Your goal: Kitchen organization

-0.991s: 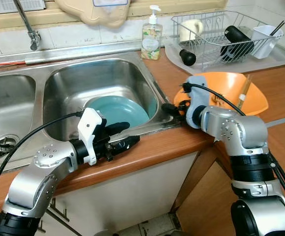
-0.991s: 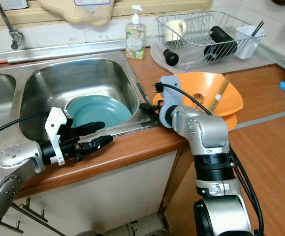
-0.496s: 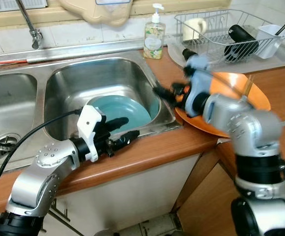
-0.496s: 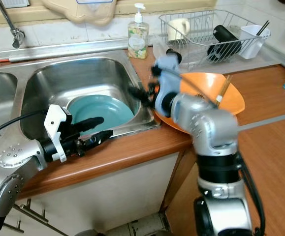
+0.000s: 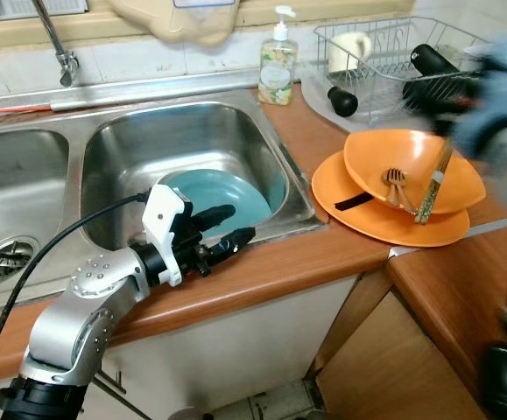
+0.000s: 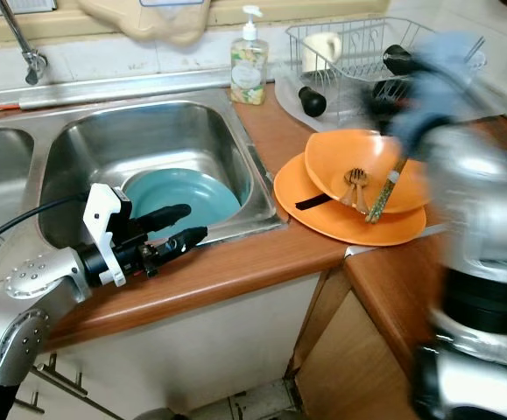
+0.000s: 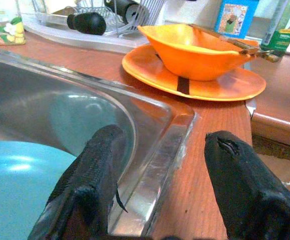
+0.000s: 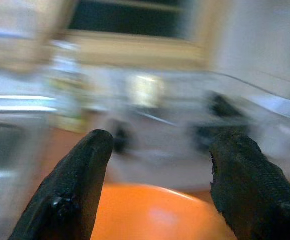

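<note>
ITEM: L gripper — fingers spread, nothing held. Hovers at the front rim of the sink, one finger over the basin, the other over the counter edge. Pointing toward the orange dishes.

ITEM: R gripper — fingers spread wide, empty. Arm is a motion-blurred mass by the dish rack, above and beyond the orange bowl; exact pose can't be read.

ITEM: teal plate — lying flat on the basin floor, just under and ahead of L gripper. Round, so no long axis to speak of; face up.

ITEM: orange bowl on orange plate — stacked on the counter, well ahead of L gripper, below R gripper. Bowl holds a fork and chopsticks; chopsticks' long axis runs across the top of the bowl from over the near rim to the far rim, tips pointing toward the rack.

STEP (est.): between grasps; neither gripper loaded. Likely next: L gripper dips into the basin for the teal plate — needs a rim pinch, as a flat plate offers little else. Soap bottle stands past the sink, not in the way.
</note>
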Tool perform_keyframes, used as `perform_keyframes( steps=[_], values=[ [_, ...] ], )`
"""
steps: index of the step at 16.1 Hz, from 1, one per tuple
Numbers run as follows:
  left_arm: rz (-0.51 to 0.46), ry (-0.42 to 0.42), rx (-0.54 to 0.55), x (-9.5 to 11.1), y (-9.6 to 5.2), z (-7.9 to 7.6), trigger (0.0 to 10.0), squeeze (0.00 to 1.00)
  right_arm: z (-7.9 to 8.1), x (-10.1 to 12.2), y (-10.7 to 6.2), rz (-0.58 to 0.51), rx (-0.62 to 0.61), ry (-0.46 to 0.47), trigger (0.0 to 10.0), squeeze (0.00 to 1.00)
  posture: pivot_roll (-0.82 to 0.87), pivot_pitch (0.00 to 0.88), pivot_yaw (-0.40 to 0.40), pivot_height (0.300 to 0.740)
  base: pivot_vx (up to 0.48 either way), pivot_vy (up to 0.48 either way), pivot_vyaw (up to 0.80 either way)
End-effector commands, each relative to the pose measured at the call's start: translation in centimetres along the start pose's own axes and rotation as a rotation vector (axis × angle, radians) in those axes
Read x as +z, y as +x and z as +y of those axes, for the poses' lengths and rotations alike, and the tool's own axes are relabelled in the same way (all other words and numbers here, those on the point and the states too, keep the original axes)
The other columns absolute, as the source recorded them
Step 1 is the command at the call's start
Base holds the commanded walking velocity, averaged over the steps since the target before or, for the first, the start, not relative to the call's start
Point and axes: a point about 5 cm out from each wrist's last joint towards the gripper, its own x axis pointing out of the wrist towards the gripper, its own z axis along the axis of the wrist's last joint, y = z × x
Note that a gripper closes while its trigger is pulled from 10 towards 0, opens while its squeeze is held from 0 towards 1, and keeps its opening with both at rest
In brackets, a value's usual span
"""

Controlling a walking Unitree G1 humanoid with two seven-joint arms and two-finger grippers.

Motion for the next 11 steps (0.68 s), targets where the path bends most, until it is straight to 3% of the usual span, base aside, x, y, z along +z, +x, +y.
perform_keyframes(
  steps=[1, 3, 6, 8, 11],
  values=[
    [-0.016, 0.007, -0.015, 0.5, 0.0, -0.4, 10.0, 0.0, -2.0, -0.5, -0.6, 0.012, -0.094, -0.028, 10.0, 0.0, -0.14, 0.0, 0.032, 0.74, 0.0, 0.0, 0.0],
    [-0.016, -0.002, -0.029, 0.4, 0.1, -0.7, 10.0, 0.0, -5.6, -2.3, -1.8, 0.081, -0.248, -0.11, 10.0, 0.0, -0.14, 0.0, 0.031, 0.74, 0.0, 0.0, 0.0],
    [-0.011, -0.009, -0.054, 0.3, -0.1, -1.0, 10.0, 0.0, -9.5, -5.1, -3.6, 0.198, -0.367, -0.172, 10.0, 0.0, -0.15, 0.0, 0.032, 0.74, 0.0, 0.0, 0.0],
    [-0.013, -0.025, -0.09, 0.4, -0.3, -1.2, 10.0, 0.0, -10.4, -8.2, -5.0, 0.323, -0.343, -0.223, 10.0, 0.0, -0.15, 0.0, 0.033, 0.74, 0.0, 0.0, 0.0],
    [-0.006, -0.036, -0.142, 0.5, -0.3, -1.8, 10.0, 0.0, -9.7, -10.7, -5.3, 0.388, -0.28, -0.217, 10.0, 0.0, -0.14, 0.0, 0.031, 0.74, 0.0, 0.0, 0.0]
  ],
)
